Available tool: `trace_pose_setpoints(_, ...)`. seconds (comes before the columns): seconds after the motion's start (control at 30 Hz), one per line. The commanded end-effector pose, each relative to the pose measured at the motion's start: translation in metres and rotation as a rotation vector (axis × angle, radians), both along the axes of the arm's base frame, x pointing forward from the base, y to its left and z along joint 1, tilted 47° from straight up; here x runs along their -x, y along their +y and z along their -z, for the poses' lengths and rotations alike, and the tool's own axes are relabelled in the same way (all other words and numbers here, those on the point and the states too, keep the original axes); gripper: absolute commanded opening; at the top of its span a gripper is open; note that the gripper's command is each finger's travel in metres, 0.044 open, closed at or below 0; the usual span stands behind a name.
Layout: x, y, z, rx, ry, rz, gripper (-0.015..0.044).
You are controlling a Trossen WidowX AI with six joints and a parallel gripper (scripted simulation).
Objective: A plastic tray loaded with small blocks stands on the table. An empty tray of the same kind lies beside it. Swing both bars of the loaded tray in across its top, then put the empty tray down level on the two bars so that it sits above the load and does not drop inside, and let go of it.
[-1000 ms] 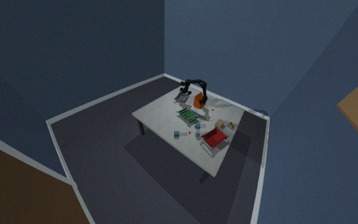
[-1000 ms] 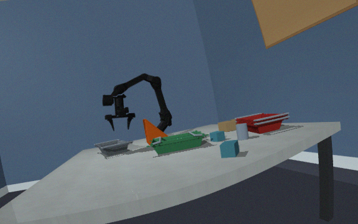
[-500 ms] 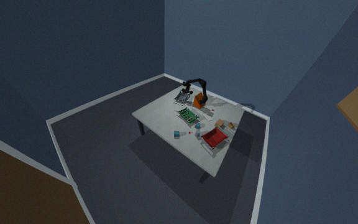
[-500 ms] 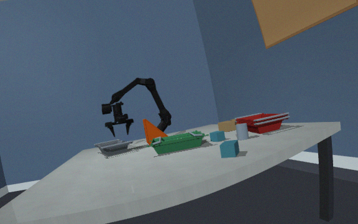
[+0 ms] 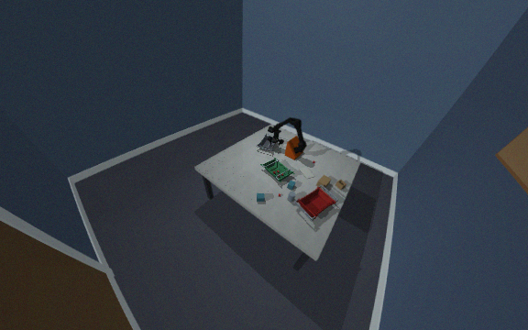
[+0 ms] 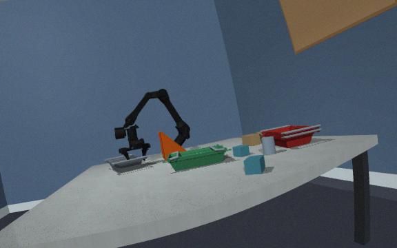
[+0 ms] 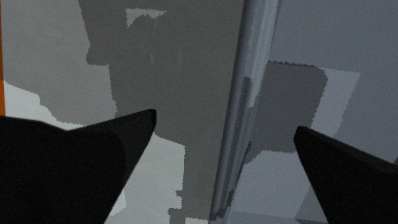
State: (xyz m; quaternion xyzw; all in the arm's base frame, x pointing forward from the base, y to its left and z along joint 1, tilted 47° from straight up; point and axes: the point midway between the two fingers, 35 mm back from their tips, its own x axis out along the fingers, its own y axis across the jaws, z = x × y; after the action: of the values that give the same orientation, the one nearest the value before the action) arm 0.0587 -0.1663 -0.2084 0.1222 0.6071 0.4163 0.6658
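The loaded green tray (image 5: 271, 169) (image 6: 200, 160) stands mid-table with small red blocks inside. Its wire bars, one near each end (image 6: 174, 157) (image 6: 217, 149), appear to lie in over its top. The empty grey tray (image 5: 264, 146) (image 6: 126, 167) (image 7: 320, 30) stands on the table beyond it, beside the orange wedge. My gripper (image 5: 276, 140) (image 6: 136, 159) (image 7: 224, 124) is open and low at the grey tray. In the wrist view the tray's side wall runs between the spread fingertips, one finger over the inside and one outside. Fingertip contact cannot be told.
An orange wedge (image 5: 292, 149) (image 6: 169, 147) stands by the arm's base. A red tray (image 5: 316, 202) (image 6: 291, 139), a grey-white cylinder (image 5: 291, 196) (image 6: 268, 145), two teal blocks (image 6: 240, 151) (image 6: 254, 164) and tan boxes (image 5: 324, 181) (image 6: 251, 139) stand toward the table's other end.
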Motion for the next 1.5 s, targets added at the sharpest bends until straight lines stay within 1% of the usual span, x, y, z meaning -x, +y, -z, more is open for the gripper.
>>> trace_pose_setpoints(0.0, 0.0011, 0.0096, 0.0054, -0.006, 0.002, 0.004, 0.0440)
trace_pose_setpoints(0.27, 0.0011, 0.0096, 0.0054, -0.006, 0.002, 0.004, 0.0440)
trace_pose_setpoints(0.77, 0.0011, 0.0096, 0.0054, -0.006, 0.002, 0.004, 0.0220)
trace_pose_setpoints(1.47, 0.0011, 0.0096, 0.0054, -0.006, 0.002, 0.004, 0.0080)
